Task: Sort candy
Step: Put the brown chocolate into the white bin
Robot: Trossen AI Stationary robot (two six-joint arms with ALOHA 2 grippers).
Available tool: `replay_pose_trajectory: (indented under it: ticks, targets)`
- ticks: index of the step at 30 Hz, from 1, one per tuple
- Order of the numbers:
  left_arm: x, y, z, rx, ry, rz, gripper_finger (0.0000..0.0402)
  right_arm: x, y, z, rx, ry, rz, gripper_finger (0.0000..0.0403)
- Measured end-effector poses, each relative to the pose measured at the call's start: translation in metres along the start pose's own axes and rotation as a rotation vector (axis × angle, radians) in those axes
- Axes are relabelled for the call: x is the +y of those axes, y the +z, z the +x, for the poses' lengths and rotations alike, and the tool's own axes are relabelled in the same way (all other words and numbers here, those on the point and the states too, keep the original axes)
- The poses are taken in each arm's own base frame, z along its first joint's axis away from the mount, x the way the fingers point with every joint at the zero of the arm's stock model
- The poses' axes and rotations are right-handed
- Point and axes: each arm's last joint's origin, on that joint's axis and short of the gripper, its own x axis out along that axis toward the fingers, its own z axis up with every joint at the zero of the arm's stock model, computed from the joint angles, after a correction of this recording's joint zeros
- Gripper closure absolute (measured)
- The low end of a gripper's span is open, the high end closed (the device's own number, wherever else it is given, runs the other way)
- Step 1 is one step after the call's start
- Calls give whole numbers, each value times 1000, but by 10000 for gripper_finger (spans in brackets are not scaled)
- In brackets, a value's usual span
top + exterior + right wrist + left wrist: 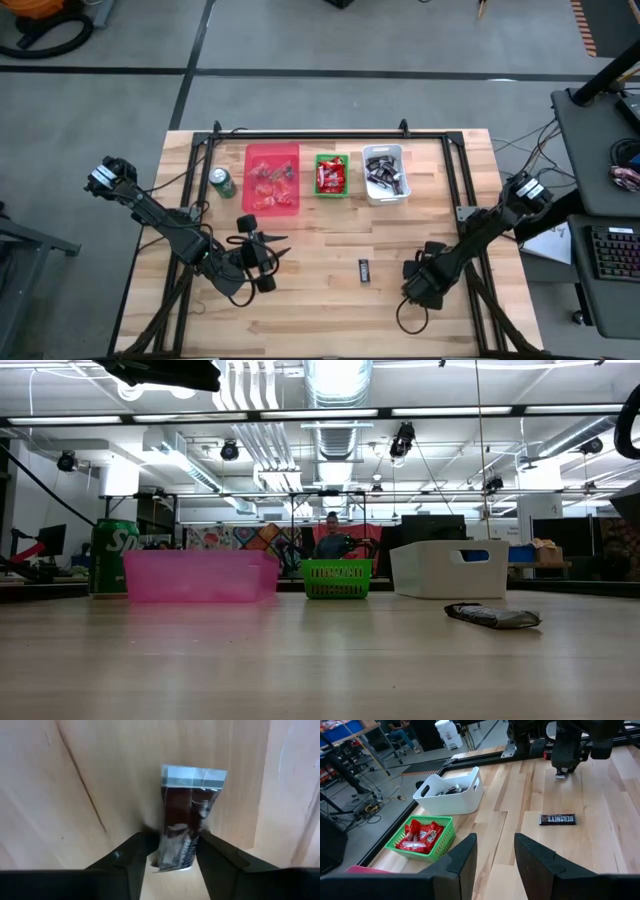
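Candy bar [186, 827] in a dark wrapper sits pinched between the right hand [172, 851] fingers near the table's [330, 300] front-right area, long axis pointing away from the wrist. Left hand [492, 857] hovers apart, empty.

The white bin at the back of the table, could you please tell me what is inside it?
The white bin holds a pile of dark and silver wrapped candies, seen from above. Whatever lies beneath the top layer is covered, and the low view shows only the bin's solid wall.
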Motion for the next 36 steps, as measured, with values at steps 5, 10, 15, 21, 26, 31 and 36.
replay_pose_trajectory:
  ticks: [5,10,15,21,26,31,36]
  targets:
    - [0,0,0,-1,1,-3,286,3,2,-2,-14,9,43,304]
    - [0,0,0,-1,1,-3,286,6,5,-9,-52,6,56,377]
    - [0,1,0,-3,0,-5,286,15,20,-32,-258,56,82,386]
    - [0,1,1,-6,1,-13,286,20,49,-74,-733,100,-32,389]
    - [0,3,1,-15,-1,-26,286,1,77,-103,-1090,-125,-35,389]
    - [0,3,1,-18,-2,-32,286,-56,104,-113,-1124,-417,205,390]
    - [0,4,1,-22,-3,-37,286,-135,124,-108,-984,-526,486,390]
